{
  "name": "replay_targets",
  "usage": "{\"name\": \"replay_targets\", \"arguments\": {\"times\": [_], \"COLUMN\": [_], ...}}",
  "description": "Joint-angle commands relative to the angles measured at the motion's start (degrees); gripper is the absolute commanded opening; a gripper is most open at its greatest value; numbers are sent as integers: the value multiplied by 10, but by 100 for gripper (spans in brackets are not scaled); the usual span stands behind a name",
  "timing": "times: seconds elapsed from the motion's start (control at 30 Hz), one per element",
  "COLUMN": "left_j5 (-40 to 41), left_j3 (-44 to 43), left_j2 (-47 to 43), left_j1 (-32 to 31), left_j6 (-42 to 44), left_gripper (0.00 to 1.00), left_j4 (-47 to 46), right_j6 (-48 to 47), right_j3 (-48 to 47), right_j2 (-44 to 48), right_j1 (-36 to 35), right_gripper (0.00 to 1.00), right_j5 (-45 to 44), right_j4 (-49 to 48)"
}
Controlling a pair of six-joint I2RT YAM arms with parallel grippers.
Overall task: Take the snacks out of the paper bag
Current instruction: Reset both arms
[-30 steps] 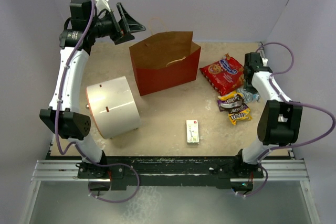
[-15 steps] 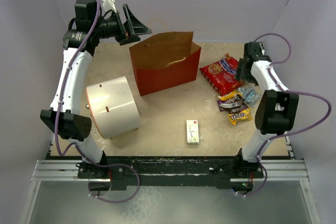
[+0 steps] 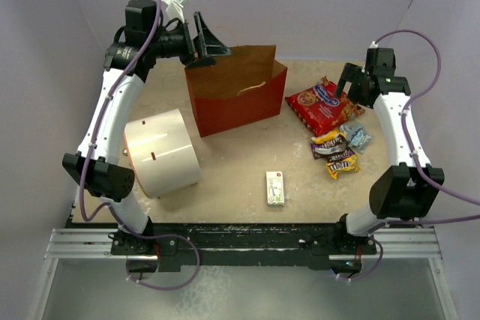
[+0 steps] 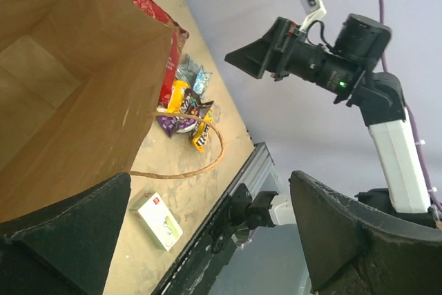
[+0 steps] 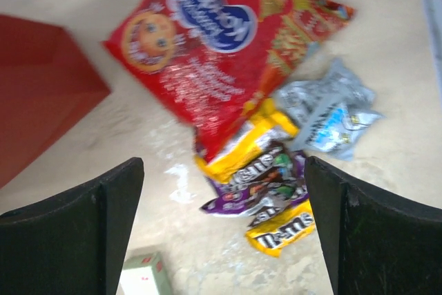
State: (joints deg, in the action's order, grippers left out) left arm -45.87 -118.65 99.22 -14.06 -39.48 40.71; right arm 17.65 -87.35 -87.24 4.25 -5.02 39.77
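From above, a beige table (image 3: 232,159) is seen, closed in by pale lilac walls (image 3: 300,5). The red paper bag (image 3: 236,106) stands upright and open at the back of the middle, and a white cylinder (image 3: 160,153) lies on its side near it, to the left. The snacks are spread on the table to the right of the bag. A red cookie bag (image 3: 319,106) lies there with brown and yellow candy packs (image 3: 336,154) nearer the front, and a pale blue wrapper (image 3: 358,136) is just beside these. A small white-and-green box (image 3: 276,187) lies apart, toward the near edge. The left gripper (image 3: 212,44) is held above the back left corner of the paper bag, and the right gripper (image 3: 346,89) over the right end of the cookie bag. In the left wrist view, the fingers are spread wide and nothing is held between them. The mouth of the paper bag is looked into, and only plain brown paper can be made out inside, though part of the inside is cut off by the frame. In the right wrist view, the fingers are also wide apart and empty. The cookie bag, the candy packs and the wrapper lie on the table below them, not touched by them. The candy packs overlap the lower edge of the cookie bag.
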Motion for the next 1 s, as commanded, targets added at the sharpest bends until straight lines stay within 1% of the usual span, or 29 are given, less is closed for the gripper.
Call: {"name": "replay_targets", "arguments": {"times": [0.0, 0.1, 0.23, 0.3, 0.37, 0.43, 0.5, 0.63, 0.8, 0.97], "left_j5": [22, 68, 162, 211, 251, 277, 304, 359, 410, 429], "left_j3": [-7, 1, -6, -8, 1, 21, 36, 38, 40, 31], "left_j2": [-31, -63, -103, -127, -158, -195, -229, -298, -364, -395], "left_j1": [-13, -12, -11, -11, -10, -11, -11, -11, -10, -11], "left_j6": [28, 57, 108, 117, 123, 135, 148, 166, 161, 148], "left_gripper": [100, 99, 99, 99, 99, 99, 99, 99, 99, 99], "left_j4": [2, 30, 89, 115, 133, 136, 142, 154, 145, 152], "right_j6": [1, 8, -3, -3, 7, 19, 17, 9, 0, -18], "right_j3": [11, -31, -135, -186, -213, -215, -215, -231, -291, -348], "right_j2": [65, 63, 44, 54, 83, 128, 175, 257, 284, 287], "right_j1": [-17, -73, -178, -204, -209, -209, -209, -209, -209, -209], "right_gripper": [100, 100, 100, 100, 100, 100, 100, 100, 100, 99], "right_j5": [164, 182, 172, 190, 212, 221, 195, 128, 37, 1], "right_j4": [-31, -21, 37, 62, 74, 83, 100, 147, 231, 271]}}
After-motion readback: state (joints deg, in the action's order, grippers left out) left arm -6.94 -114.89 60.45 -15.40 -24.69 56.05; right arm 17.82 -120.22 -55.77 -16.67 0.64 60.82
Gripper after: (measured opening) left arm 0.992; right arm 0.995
